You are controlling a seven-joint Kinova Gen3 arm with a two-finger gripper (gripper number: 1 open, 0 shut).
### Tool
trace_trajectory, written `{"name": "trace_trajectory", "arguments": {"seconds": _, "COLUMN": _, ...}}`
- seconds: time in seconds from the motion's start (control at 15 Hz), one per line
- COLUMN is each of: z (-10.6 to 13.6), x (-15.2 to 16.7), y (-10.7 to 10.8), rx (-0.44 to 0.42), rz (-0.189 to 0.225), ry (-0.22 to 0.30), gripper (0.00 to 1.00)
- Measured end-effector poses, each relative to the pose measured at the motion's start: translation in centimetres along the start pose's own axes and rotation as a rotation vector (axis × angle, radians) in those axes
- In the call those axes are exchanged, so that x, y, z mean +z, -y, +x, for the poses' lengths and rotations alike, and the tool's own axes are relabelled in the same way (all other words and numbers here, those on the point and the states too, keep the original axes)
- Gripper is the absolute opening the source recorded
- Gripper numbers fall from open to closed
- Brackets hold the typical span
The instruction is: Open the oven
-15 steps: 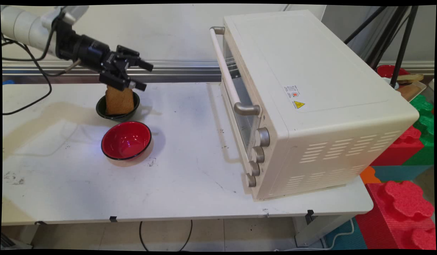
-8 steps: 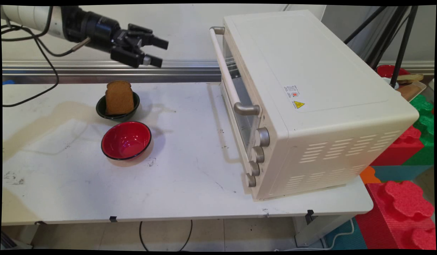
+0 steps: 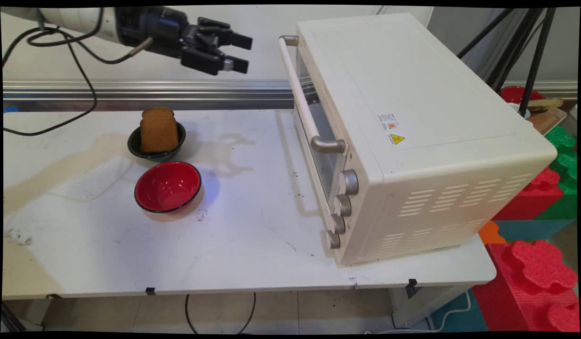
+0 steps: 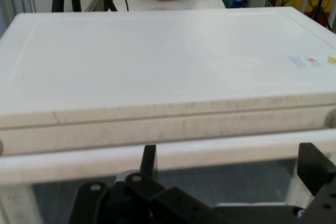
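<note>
Oven [image 3: 403, 117] door handle [image 3: 300, 94] is what my gripper [image 3: 241, 52] is nearest to: the handle sits just to the gripper's right in the main view, a short gap away, not touching. I have the arm stretched almost level from the upper left, high above the table [image 3: 248, 226], fingers pointing at the oven's upper front. The fingers [image 3: 238, 65] are spread apart with nothing between them. In the hand view the gripper [image 4: 231, 161] looks straight at the handle [image 4: 157, 156], a pale bar running across the frame between the two fingers, oven top [image 4: 168, 56] beyond. The bar's long axis runs along the door's top edge. Well below, a bread slice [image 3: 158, 130] stands upright in a dark bowl [image 3: 156, 143], a red bowl [image 3: 167, 187] just nearer.
</note>
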Motion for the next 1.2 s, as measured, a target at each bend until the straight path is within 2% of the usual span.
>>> {"name": "trace_trajectory", "arguments": {"seconds": 0.6, "z": 0.8, "x": 4.9, "y": 1.1, "rx": 0.042, "rz": 0.018, "ry": 0.0, "gripper": 1.0}}
{"name": "trace_trajectory", "arguments": {"seconds": 0.67, "z": 0.9, "x": 5.2, "y": 1.2, "rx": 0.046, "rz": 0.02, "ry": 0.002, "gripper": 0.0}}
{"name": "trace_trajectory", "arguments": {"seconds": 1.2, "z": 0.7, "x": 7.5, "y": 1.4, "rx": 0.103, "rz": 0.011, "ry": 0.041, "gripper": 0.0}}
